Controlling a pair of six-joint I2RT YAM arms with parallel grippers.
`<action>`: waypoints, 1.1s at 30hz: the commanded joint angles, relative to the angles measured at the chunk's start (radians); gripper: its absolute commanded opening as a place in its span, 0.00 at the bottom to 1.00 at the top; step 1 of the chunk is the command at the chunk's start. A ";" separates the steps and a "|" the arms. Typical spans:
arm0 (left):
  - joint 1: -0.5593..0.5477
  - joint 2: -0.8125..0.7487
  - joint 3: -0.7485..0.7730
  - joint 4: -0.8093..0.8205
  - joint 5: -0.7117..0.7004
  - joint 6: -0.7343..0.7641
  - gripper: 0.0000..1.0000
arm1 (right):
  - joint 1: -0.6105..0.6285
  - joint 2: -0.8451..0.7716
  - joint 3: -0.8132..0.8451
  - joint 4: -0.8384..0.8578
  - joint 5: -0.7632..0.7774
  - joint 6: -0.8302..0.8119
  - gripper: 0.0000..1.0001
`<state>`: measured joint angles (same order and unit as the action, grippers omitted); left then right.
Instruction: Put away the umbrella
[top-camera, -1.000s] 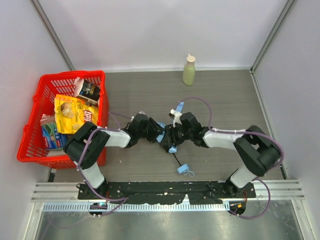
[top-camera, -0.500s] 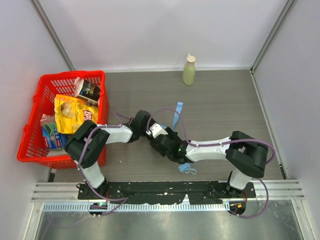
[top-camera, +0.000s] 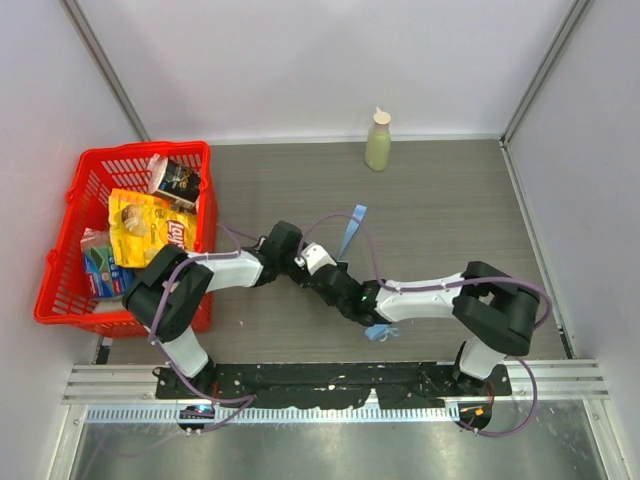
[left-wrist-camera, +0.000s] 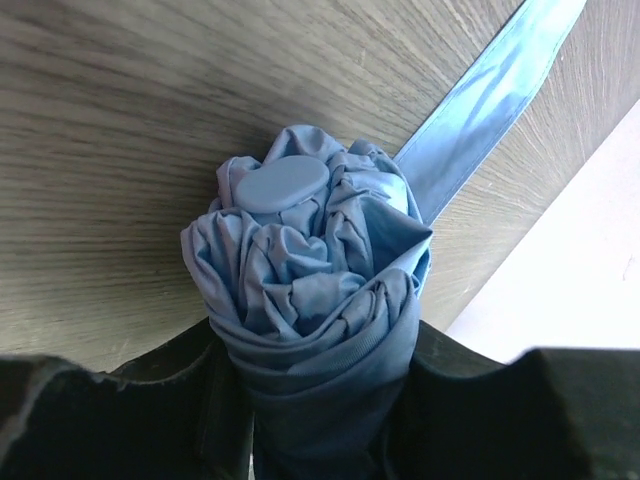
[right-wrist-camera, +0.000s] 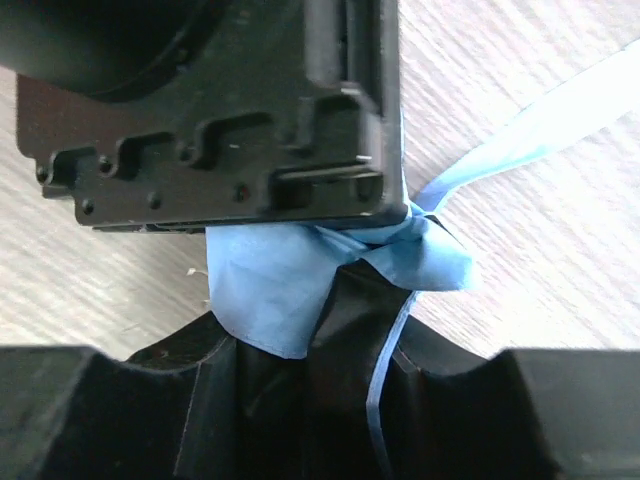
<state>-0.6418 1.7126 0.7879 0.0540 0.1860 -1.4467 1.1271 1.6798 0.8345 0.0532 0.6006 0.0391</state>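
Observation:
The umbrella (left-wrist-camera: 310, 270) is a rolled sky-blue fabric bundle with a round cap on its end. My left gripper (left-wrist-camera: 315, 355) is shut on this bundle, whose flat strap (left-wrist-camera: 490, 100) trails over the floor. In the top view the strap (top-camera: 352, 228) runs toward the back and the small light-blue handle (top-camera: 377, 332) lies near the front, below the right forearm. My right gripper (right-wrist-camera: 320, 345) faces the left gripper's black body (right-wrist-camera: 210, 100) and is shut on the umbrella's dark part and blue cloth (right-wrist-camera: 265, 285). Both grippers (top-camera: 288, 250) (top-camera: 318, 268) meet at mid-floor.
A red basket (top-camera: 60, 260) with snack bags and boxes stands at the left, just beside the left arm. A pale green bottle (top-camera: 378, 140) stands upright at the back wall. Grey walls close in both sides.
My right arm has turned at the wrist, now lying along the umbrella's shaft. Its jaws opened wide, then closed on the umbrella just behind the left gripper. The left gripper kept its hold.

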 joint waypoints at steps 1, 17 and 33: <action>-0.013 0.001 -0.119 -0.154 -0.088 0.095 0.45 | -0.114 -0.133 -0.150 0.229 -0.371 0.136 0.01; -0.035 0.013 -0.153 -0.029 -0.077 0.121 0.37 | -0.477 -0.080 -0.288 0.806 -1.223 0.586 0.01; -0.030 -0.021 -0.102 -0.190 -0.043 0.045 0.00 | -0.227 -0.285 -0.065 -0.047 -0.539 0.171 0.78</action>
<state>-0.6701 1.6463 0.6960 0.1322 0.1619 -1.4284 0.7898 1.4921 0.6708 0.1768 -0.2325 0.3489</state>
